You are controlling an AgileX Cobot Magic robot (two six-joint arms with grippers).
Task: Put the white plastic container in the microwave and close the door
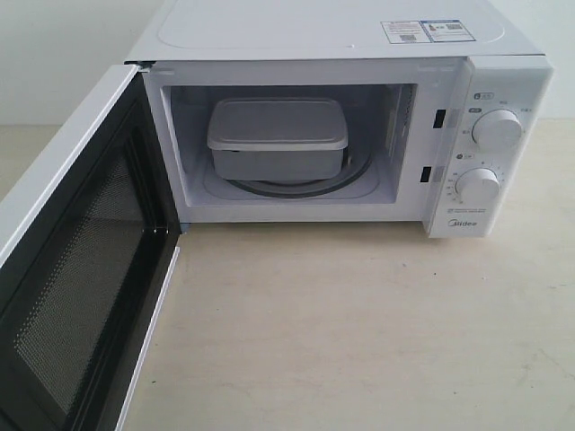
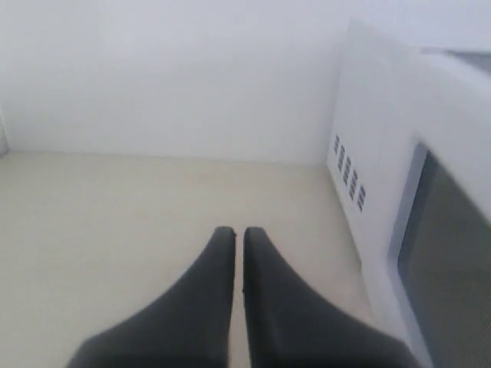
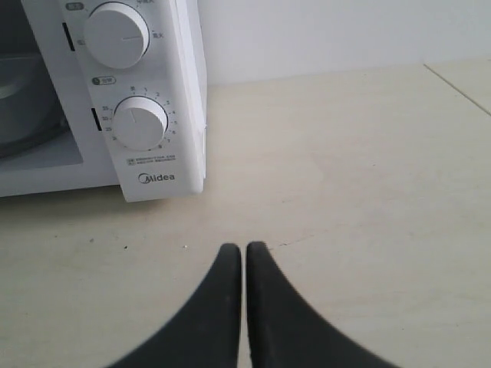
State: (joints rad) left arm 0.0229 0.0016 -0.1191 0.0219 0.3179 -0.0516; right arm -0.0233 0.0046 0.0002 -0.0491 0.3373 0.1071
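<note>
The white plastic container (image 1: 277,136) sits lidded on the glass turntable inside the microwave (image 1: 332,40). The door (image 1: 76,260) hangs wide open toward the front left, its black inner face and mesh window showing. Neither gripper appears in the exterior view. In the left wrist view my left gripper (image 2: 238,233) is shut and empty above the table, beside the microwave's vented side wall (image 2: 368,153) and the door (image 2: 453,268). My right gripper (image 3: 244,250) is shut and empty over the table, in front of the knob panel (image 3: 142,123).
The beige table (image 1: 359,332) stretches in front of the microwave. A white wall (image 2: 169,69) stands behind it. Two round knobs (image 1: 496,130) sit on the right panel above the Midea logo.
</note>
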